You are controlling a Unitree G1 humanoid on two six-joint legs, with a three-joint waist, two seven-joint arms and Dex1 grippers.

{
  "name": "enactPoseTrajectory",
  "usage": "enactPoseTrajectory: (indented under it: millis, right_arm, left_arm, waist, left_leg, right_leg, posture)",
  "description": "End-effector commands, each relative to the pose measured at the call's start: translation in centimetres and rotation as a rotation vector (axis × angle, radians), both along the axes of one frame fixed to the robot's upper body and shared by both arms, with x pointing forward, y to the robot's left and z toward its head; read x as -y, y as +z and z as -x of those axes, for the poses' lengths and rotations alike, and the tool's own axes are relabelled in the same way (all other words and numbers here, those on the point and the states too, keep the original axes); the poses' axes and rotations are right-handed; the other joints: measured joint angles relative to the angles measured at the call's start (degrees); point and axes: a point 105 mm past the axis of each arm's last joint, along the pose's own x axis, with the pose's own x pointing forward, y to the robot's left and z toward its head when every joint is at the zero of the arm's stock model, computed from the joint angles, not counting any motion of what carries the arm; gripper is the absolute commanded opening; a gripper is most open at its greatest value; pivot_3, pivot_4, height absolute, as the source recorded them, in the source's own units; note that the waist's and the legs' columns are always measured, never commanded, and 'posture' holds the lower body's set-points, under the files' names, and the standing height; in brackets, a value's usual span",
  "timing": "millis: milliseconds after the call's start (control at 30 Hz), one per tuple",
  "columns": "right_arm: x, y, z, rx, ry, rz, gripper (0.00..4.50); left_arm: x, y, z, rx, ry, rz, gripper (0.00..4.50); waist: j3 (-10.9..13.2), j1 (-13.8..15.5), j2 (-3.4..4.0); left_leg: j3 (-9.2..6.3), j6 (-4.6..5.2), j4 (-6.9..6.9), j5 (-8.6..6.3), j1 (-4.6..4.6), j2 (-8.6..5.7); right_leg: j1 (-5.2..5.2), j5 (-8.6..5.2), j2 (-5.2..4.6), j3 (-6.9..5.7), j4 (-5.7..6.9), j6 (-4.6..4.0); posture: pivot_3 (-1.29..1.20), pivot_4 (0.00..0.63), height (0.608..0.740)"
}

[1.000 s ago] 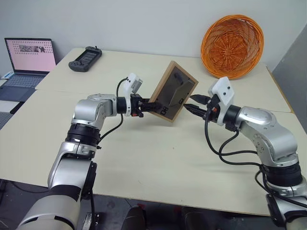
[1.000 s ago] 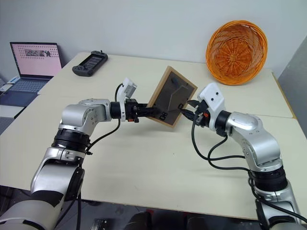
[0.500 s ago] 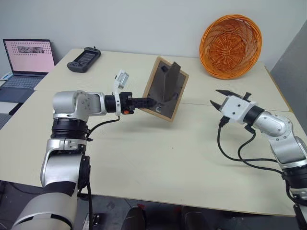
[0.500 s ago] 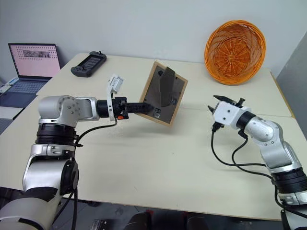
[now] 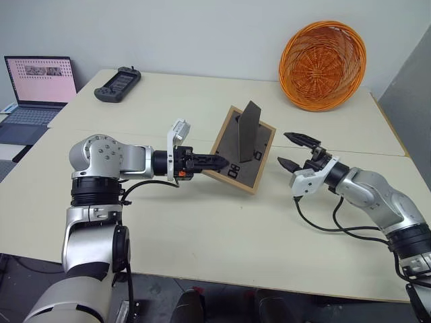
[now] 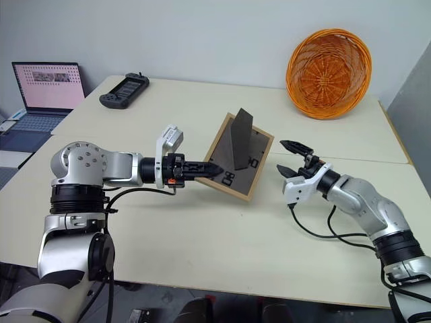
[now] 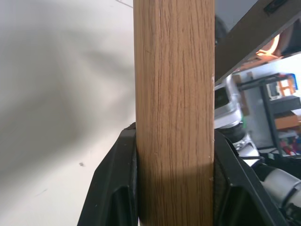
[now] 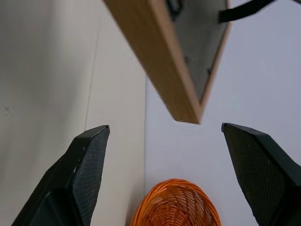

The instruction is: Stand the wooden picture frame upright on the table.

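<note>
Gripping the wooden picture frame (image 5: pixel 244 149) above the desk (image 5: pixel 202 222), the left gripper (image 5: pixel 217 161) clamps its edge; the right gripper (image 5: pixel 294 151) jaws gape, empty.

- Plain pale grey-white wall (image 5: pixel 202 33) behind, evenly lit, no window on it.
- Orange wicker basket (image 5: pixel 323 65) tipped up against that wall, open side facing forward.
- Grey panel (image 5: pixel 411 94) just right of the basket, running forward.
- Black handheld controller (image 5: pixel 118 83) well left of the basket, near the same wall.
- Open laptop (image 5: pixel 37 84) further left of the controller, on a lower surface, screen lit pink and white.
- Dark floor (image 5: pixel 20 269) glimpsed low at the near left.
</note>
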Motion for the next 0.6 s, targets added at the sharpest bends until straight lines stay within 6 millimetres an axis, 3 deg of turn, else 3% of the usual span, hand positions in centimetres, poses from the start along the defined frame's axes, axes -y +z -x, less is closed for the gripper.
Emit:
enactPoseTrajectory:
  millis: [33, 300, 600]
  right_arm:
    - [-0.4, 1.1, -0.2, 0.053, 0.014, -0.038, 4.05]
    - [-2.0, 3.1, -0.8, 0.128, 0.045, -0.087, 4.05]
    - [-3.5, 3.0, -0.6, 0.13, 0.08, -0.104, 4.05]
  left_arm:
    - [0.3, 2.4, 0.2, 0.042, -0.022, 0.063, 1.29]
    - [0.8, 0.2, 1.4, -0.05, -0.038, 0.061, 1.29]
    - [1.3, 0.4, 1.6, -0.065, -0.033, 0.071, 1.29]
  waist:
    - [0.0, 0.03, 0.0]
    - [-0.01, -0.03, 0.0]
    - [-0.01, 0.09, -0.01]
  left_leg:
    - [0.0, 0.0, 0.0, 0.0, 0.0, 0.0]
    - [-0.01, 0.0, 0.01, 0.0, 0.03, 0.0]
    - [-0.04, 0.0, 0.03, 0.0, 0.02, -0.08]
  right_leg:
    - [0.0, 0.0, 0.0, 0.0, 0.0, 0.0]
    - [-0.01, 0.0, -0.04, 0.0, 0.08, -0.01]
    - [0.0, 0.01, -0.1, -0.03, 0.09, -0.01]
  posture:
    - [0.0, 0.15, 0.74]
    - [0.0, 0.15, 0.74]
    - [0.0, 0.15, 0.74]
